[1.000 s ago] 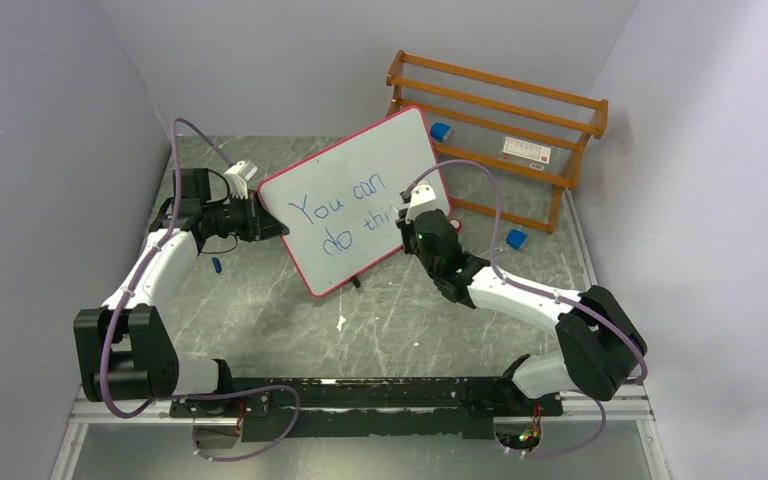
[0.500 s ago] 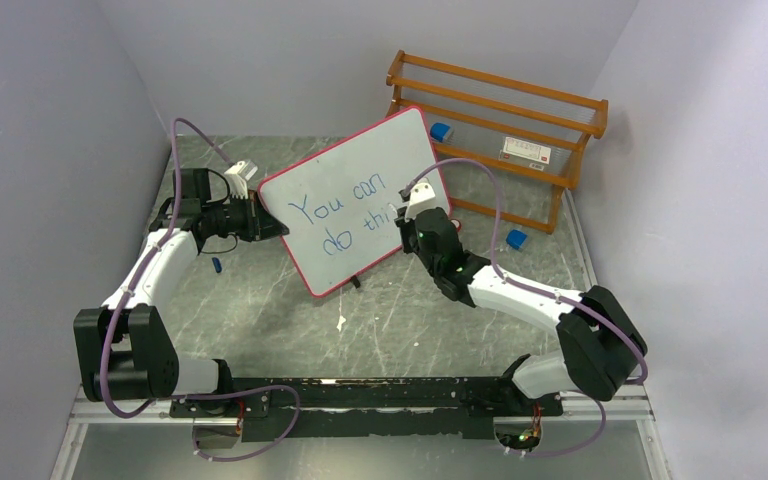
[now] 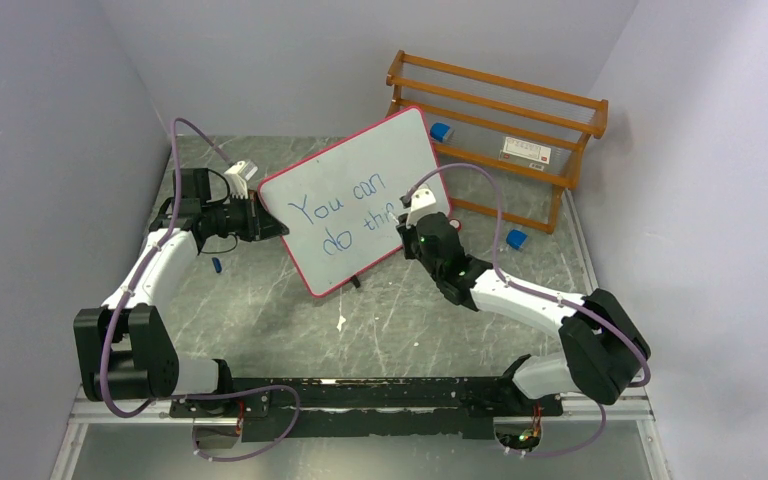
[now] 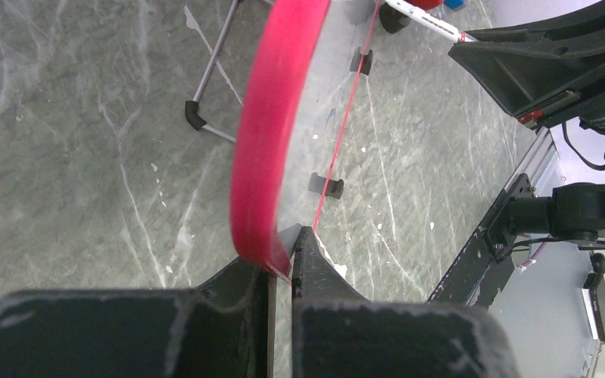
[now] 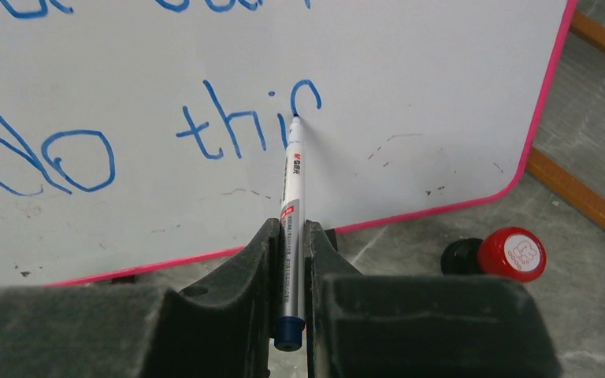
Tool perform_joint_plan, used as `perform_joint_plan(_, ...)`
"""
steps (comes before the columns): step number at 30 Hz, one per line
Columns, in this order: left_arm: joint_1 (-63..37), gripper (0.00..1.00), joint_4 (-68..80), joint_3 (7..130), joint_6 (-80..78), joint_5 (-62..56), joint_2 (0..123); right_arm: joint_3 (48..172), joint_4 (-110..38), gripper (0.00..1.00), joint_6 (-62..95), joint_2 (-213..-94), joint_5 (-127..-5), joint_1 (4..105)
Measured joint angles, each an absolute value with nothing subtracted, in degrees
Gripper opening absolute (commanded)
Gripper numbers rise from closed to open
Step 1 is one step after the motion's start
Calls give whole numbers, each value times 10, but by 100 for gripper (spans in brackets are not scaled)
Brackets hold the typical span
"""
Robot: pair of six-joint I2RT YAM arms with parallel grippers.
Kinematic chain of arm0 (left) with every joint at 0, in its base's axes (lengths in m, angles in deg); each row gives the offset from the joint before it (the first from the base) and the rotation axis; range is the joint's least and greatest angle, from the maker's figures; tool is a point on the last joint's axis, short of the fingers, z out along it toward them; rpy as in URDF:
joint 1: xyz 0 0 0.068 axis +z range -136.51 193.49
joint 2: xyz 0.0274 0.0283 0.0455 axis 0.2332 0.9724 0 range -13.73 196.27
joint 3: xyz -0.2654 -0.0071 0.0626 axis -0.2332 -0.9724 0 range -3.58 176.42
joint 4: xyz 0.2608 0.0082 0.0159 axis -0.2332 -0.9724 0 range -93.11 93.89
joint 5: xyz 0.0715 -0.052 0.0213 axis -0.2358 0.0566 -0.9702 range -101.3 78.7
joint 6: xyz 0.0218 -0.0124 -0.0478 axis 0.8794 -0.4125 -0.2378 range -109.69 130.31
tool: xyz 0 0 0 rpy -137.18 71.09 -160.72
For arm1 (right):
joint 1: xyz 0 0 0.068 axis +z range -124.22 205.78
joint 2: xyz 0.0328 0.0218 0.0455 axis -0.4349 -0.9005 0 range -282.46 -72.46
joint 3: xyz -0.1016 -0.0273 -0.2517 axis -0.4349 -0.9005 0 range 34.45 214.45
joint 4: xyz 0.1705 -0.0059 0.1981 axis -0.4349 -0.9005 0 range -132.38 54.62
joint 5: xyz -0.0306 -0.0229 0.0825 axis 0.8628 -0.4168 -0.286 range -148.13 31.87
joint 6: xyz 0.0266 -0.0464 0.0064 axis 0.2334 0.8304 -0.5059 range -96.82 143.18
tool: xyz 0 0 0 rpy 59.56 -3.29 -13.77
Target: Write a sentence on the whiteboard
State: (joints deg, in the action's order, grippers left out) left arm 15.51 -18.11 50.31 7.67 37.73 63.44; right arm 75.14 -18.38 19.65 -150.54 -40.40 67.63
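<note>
So around your whiteboard (image 3: pixel 355 200) there was a fair bit of clutter. A wooden rack (image 3: pixel 500 110) stood right behind it on the grey marbled table (image 3: pixel 390 330), with the board's top right corner overlapping the rack in the overhead view. The board itself sat propped at a tilt between your two arms. Your left gripper (image 4: pixel 282 268) was pinched tight on the pink-red frame at the board's left side. Your right gripper (image 5: pixel 290 244) was closed narrow around one marker (image 5: pixel 291 185), with its tip touching the board's surface. Count-wise there was one board, one marker, one rack and two small blue blocks: one up by the rack (image 3: pixel 441 131), one on the table near the rack's foot (image 3: pixel 517 239). There was also a tiny dark-blue bit (image 3: pixel 216 265) beside your left arm, a white scrap (image 3: pixel 341 322) in front of the board, and one red cap (image 5: pixel 512 253) lying just past the board's lower right corner. The sentence (image 3: pixel 345 215) read "You can" on top and "do thi" below in blue, with a short hooked stroke right where the tip sat. The rack carried a white label (image 3: pixel 526 151), and there was print on the marker barrel and the cap, all too small for me to read.
</note>
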Motion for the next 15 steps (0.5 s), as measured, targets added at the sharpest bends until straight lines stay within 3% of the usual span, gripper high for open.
perform_joint_plan(15, 155, 5, -181, 503, 77, 377, 634, 742, -204, 0, 191, -1503, -376, 676)
